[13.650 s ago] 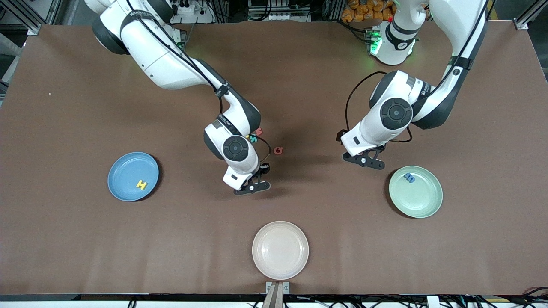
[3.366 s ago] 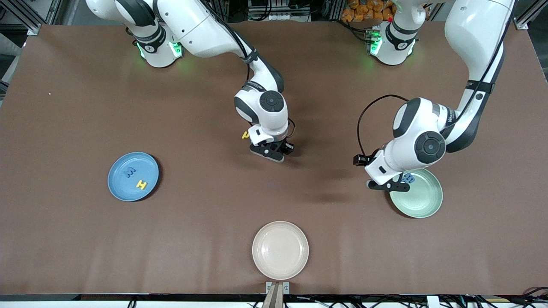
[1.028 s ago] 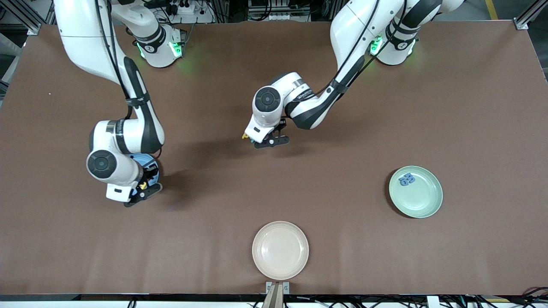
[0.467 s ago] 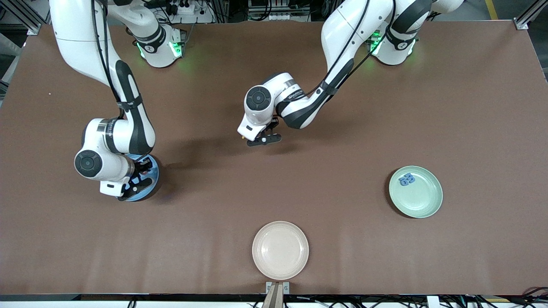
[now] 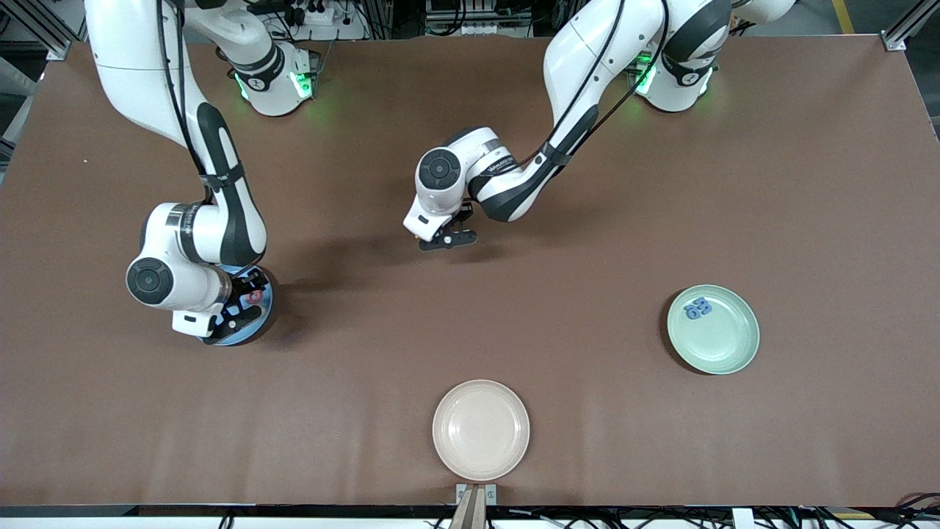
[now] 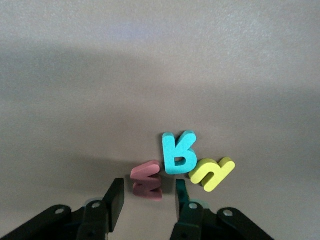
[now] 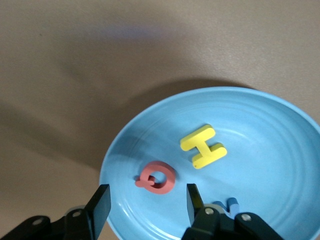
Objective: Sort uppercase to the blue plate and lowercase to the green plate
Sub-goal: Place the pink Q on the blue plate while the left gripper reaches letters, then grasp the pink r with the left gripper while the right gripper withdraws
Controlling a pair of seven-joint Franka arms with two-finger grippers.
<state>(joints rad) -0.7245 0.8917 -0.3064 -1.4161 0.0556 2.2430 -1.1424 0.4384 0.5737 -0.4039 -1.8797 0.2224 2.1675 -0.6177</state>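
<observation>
My right gripper [image 7: 148, 204] hangs open low over the blue plate [image 7: 260, 150], which sits toward the right arm's end of the table [image 5: 258, 327]. On the plate lie a red Q [image 7: 157, 177], seen free between the fingers, a yellow H [image 7: 203, 146] and the edge of a blue letter [image 7: 222, 205]. My left gripper [image 6: 147, 202] is open over mid-table, its fingertips on either side of a small red m [image 6: 148, 180]. A teal-green R [image 6: 178, 152] and a yellow h [image 6: 212, 172] lie touching beside it. The green plate [image 5: 723, 345] holds two blue lowercase letters [image 5: 698, 308].
A cream plate [image 5: 481, 430] stands near the table's front edge, in the middle. In the front view the left hand [image 5: 440, 176] covers the mid-table letters, and the right wrist [image 5: 172, 283] covers much of the blue plate.
The right gripper has opened over the blue plate and the red Q now lies on it. The left gripper has moved far toward the right arm's end, over the letters.
</observation>
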